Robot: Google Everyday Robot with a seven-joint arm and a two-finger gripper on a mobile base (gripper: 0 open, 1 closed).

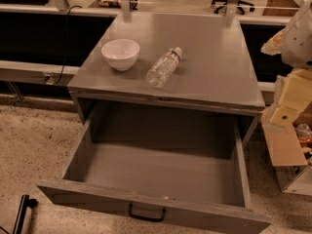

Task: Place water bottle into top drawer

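The water bottle (164,68), clear crinkled plastic with a white cap and a pale label, lies on its side on the grey cabinet top (214,57), cap pointing to the far right. The top drawer (156,174) is pulled wide open below it and its inside is bare. A small black handle (146,213) sits on its front panel. My gripper (291,101), with pale yellow parts, hangs at the right edge of the view, beside the cabinet's right side and well apart from the bottle. It holds nothing that I can see.
A white bowl (120,53) stands upright on the cabinet top, left of the bottle. A box with items (292,172) sits on the floor at the right. A black bar (22,212) lies at the lower left. Railings and an office chair are behind.
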